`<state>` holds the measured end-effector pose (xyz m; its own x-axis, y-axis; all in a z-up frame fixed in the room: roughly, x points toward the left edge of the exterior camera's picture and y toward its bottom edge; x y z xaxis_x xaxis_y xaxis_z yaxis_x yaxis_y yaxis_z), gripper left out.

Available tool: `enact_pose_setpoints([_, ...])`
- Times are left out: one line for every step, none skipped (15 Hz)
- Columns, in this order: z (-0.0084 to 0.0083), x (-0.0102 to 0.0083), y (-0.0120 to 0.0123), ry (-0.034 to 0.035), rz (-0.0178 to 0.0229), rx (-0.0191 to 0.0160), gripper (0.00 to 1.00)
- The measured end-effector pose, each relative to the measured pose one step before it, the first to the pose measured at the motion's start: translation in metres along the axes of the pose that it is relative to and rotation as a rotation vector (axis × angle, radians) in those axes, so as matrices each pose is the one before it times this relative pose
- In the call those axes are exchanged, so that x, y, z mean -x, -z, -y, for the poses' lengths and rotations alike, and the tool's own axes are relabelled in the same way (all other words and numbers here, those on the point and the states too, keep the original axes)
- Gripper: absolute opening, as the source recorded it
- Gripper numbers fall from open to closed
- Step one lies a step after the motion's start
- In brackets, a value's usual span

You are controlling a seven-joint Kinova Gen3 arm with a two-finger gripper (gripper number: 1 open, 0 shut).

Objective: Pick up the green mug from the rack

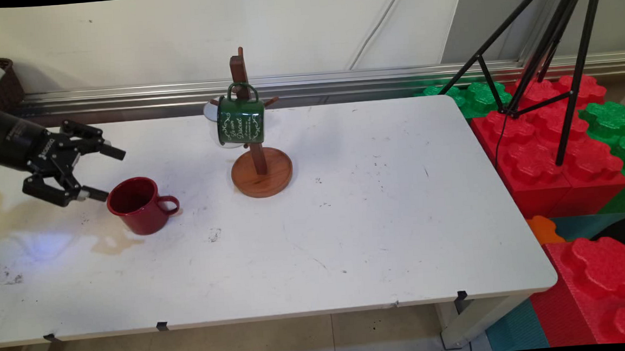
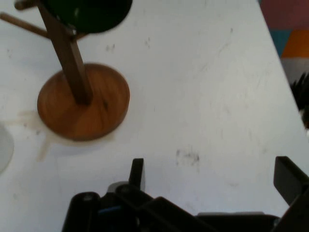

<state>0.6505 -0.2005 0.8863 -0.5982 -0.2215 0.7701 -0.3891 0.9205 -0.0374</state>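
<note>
We see our black two-finger gripper at the left, reaching in at a downward slant higher than the red mug, its fingers spread wide with nothing between them. One fingertip looks close to the mug's rim on its left but is well above it; the other fingertip hangs above it, apart.

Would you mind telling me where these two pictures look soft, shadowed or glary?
Main view: sharp overall; the dark red enamel mug and round wooden base of the mug stand cast only faint shadows on the white table, and the hanging green mug shows small highlights. Hand view: soft throughout; the green mug is a dark blur and the black fingers are unfocused.
</note>
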Motion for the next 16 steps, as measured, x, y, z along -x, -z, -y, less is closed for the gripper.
enact_pose_setpoints([0.00023, -0.00242, 0.00053, 0.01024, -0.01648, 0.00188, 1.00])
enact_pose_setpoints([0.00021, -0.00186, 0.00032, 0.00850, -0.01305, 0.00120, 1.00])
enact_pose_setpoints([0.00044, -0.00292, 0.00023, 0.01205, -0.01985, 0.00154, 1.00])
enact_pose_setpoints([0.00038, -0.00191, 0.00003, 0.00785, -0.01310, 0.00077, 1.00])
enact_pose_setpoints([0.00076, -0.00294, -0.00031, 0.01134, -0.01904, 0.00101, 1.00])
enact_pose_setpoints([0.00130, -0.00403, -0.00075, 0.01478, -0.02584, 0.00016, 1.00])
enact_pose_setpoints([0.00111, -0.00278, -0.00095, 0.01085, -0.01845, 0.00022, 1.00])
enact_pose_setpoints([0.00117, -0.00262, -0.00137, 0.01004, -0.01738, 0.00055, 1.00])
enact_pose_setpoints([0.00079, -0.00160, -0.00096, 0.00593, -0.01101, 0.00026, 1.00])
enact_pose_setpoints([0.00108, -0.00212, -0.00177, 0.00758, -0.01486, 0.00088, 1.00])
enact_pose_setpoints([0.00129, -0.00234, -0.00251, 0.00835, -0.01676, 0.00061, 1.00])
enact_pose_setpoints([0.00132, -0.00221, -0.00278, 0.00784, -0.01673, 0.00039, 1.00])
enact_pose_setpoints([0.00116, -0.00168, -0.00285, 0.00579, -0.01363, -0.00020, 1.00])
enact_pose_setpoints([0.00083, -0.00105, -0.00207, 0.00374, -0.00881, -0.00004, 1.00])
enact_pose_setpoints([0.00137, -0.00139, -0.00366, 0.00508, -0.01245, 0.00026, 1.00])
enact_pose_setpoints([0.00102, -0.00092, -0.00303, 0.00394, -0.00981, -0.00026, 1.00])
